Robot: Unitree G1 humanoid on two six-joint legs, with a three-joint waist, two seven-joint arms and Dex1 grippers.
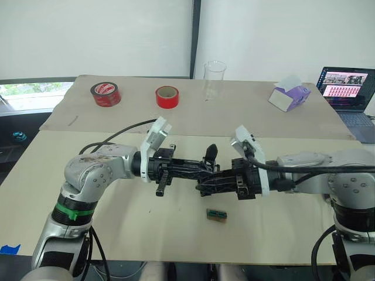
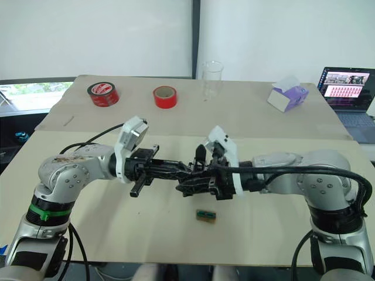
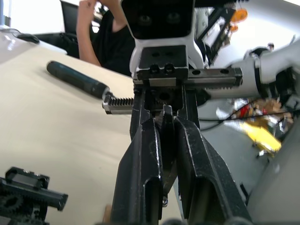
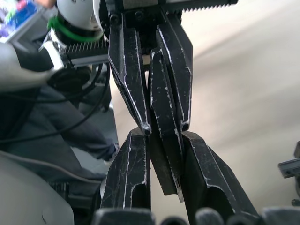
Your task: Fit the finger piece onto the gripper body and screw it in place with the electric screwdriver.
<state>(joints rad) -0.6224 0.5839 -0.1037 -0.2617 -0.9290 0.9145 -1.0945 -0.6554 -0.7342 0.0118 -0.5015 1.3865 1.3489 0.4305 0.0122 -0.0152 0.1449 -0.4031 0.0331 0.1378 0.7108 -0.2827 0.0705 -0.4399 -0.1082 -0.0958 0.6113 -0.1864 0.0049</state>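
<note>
item 1, finger piece (image 4: pixel 161 101): held in the air over the middle of the desk (image 1: pixel 117 228), pinched from both ends. my left claw (image 3: pixel 163 119) is clenched on one end and my right claw (image 4: pixel 164 136) on the other, tips meeting nose to nose. i read this as a hand-over or a re-grip, meant to get the wedge turned the right way for fitting.

item 2, gripper body (image 3: pixel 29 191): the black toothed block on the desk just beside the left claw, untouched; i judge the fitting has not begun.

item 3, electric screwdriver (image 3: pixel 77 79): lying flat on the desk beyond the two claws, free, with neither claw near its grip. it can wait there until the piece is seated.

item 4, small green-brown block (image 1: pixel 216 215): on the desk nearer me, apart from everything.

item 5, containers: a clear beaker (image 1: pixel 214 78) upright at the far side, seemingly with nothing in it; a purple tissue box (image 1: pixel 289 97) with a white tissue standing out of its top.

item 6, two red tape rolls (image 1: pixel 105 93), far left, lying flat.
</note>
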